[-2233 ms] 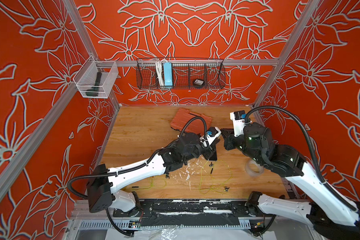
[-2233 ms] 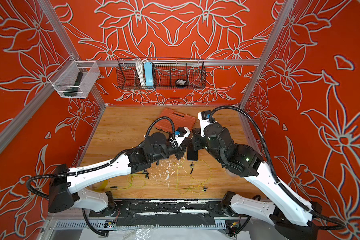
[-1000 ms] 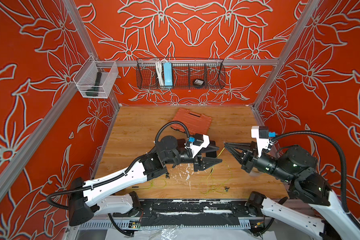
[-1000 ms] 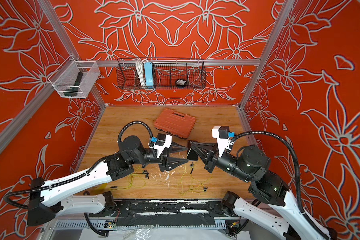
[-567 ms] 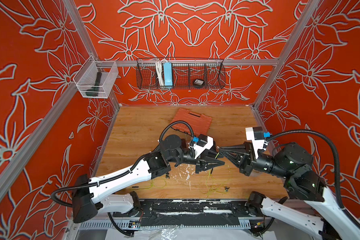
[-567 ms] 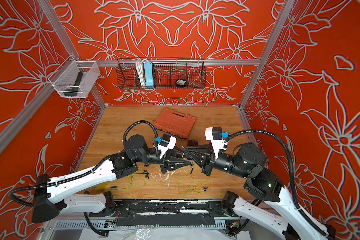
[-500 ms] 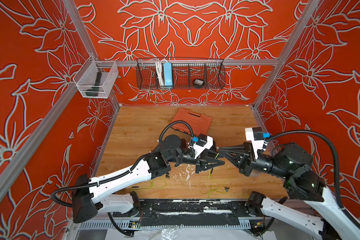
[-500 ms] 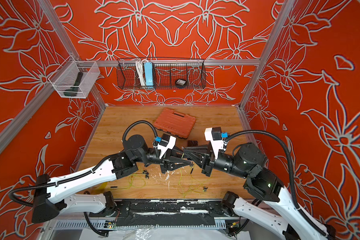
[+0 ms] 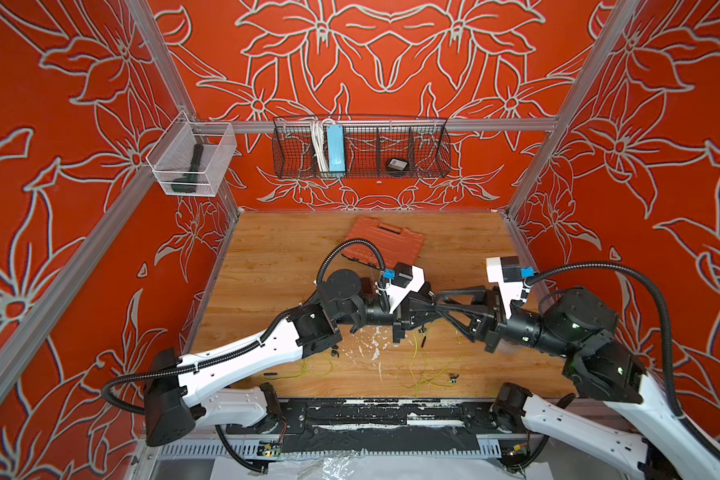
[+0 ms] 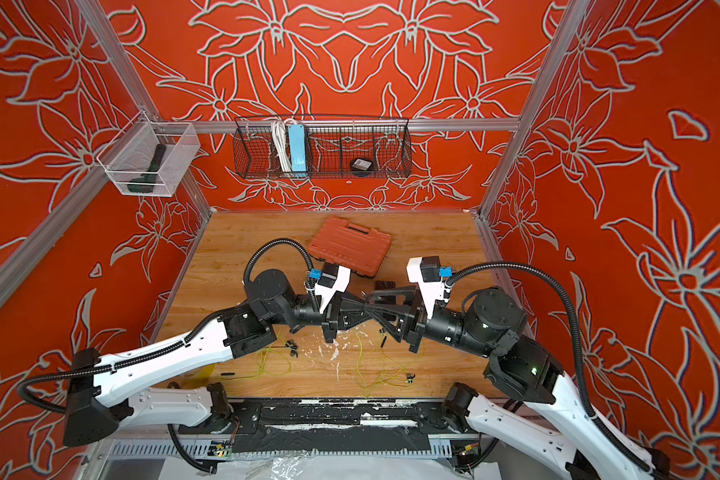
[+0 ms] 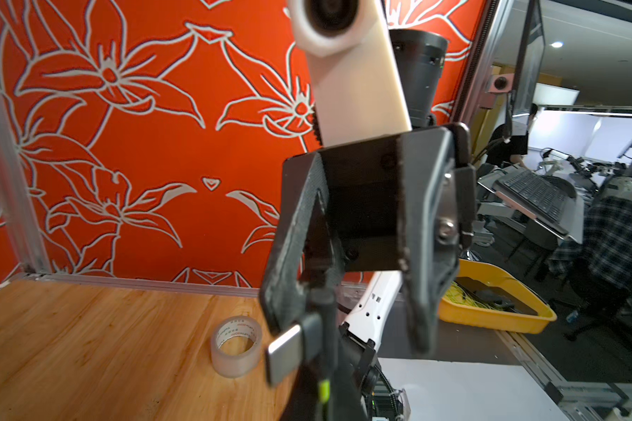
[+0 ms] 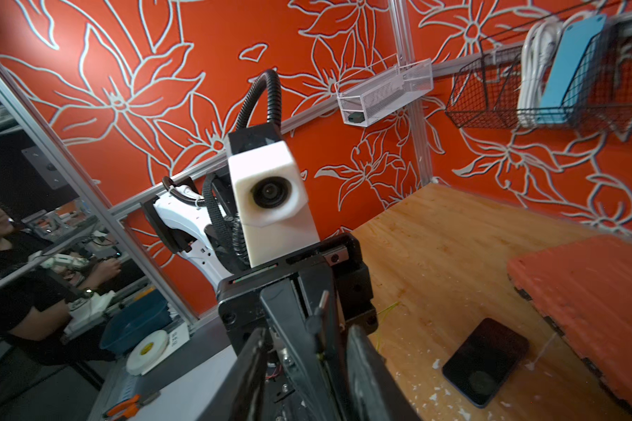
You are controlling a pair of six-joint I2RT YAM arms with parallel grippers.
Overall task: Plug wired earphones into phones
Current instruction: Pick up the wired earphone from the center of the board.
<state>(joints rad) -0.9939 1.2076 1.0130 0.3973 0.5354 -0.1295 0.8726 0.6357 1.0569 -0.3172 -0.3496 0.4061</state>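
- Yellow-green wired earphones (image 9: pixel 411 357): plug end pinched in my closed left claw (image 9: pixel 432 308); cable trails below.
- Right claw (image 11: pixel 345 330): jaws apart, straddling left claw's tip.
- Flat black glossy phone (image 12: pixel 486 361): lies near right claw, just beside orange ribbed case (image 12: pixel 591 310).

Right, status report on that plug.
Left pincer shut on earphone plug. Right pincer open, straddling it. Phone flat on table by orange case, no cable in it.

Your wooden table (image 9: pixel 267 266) carries an orange case (image 9: pixel 385 245) near the back, and a black phone (image 12: pixel 486 361) lies flat just beside it. Toward the front, yellow-green earphones (image 9: pixel 429 374) lie in loose loops among white flecks (image 9: pixel 375 353). A roll of clear tape (image 11: pixel 236 344) rests on the wood too.
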